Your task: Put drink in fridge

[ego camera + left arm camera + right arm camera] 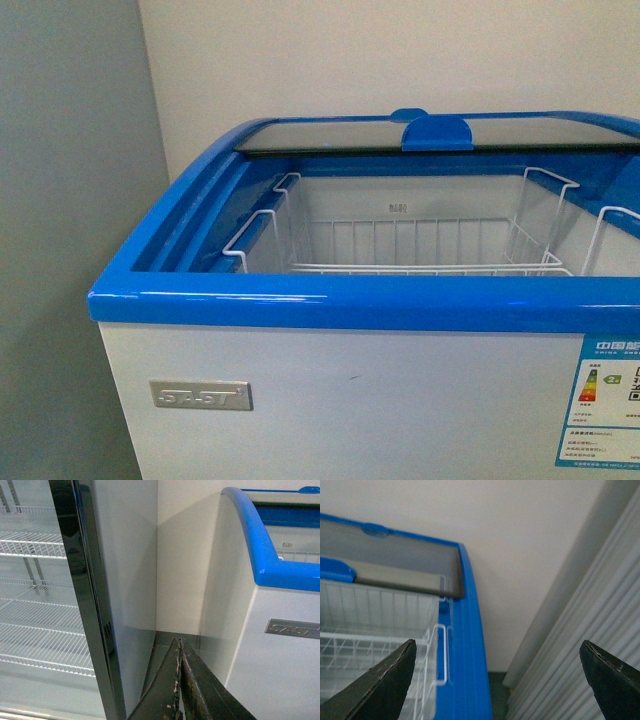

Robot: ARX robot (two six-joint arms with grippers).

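The fridge is a white chest cooler with a blue rim and a SAST badge. Its glass lid is slid to the back, so the white wire baskets inside show; they look empty. The drink is in no view. My left gripper is shut with nothing between its jaws, low beside the fridge's left end. My right gripper is open and empty, above the fridge's right rim. Neither arm shows in the front view.
A tall grey glass-door cabinet with wire shelves stands left of the fridge, with a narrow gap of floor between them. A cream wall runs behind. A ribbed grey panel stands right of the fridge.
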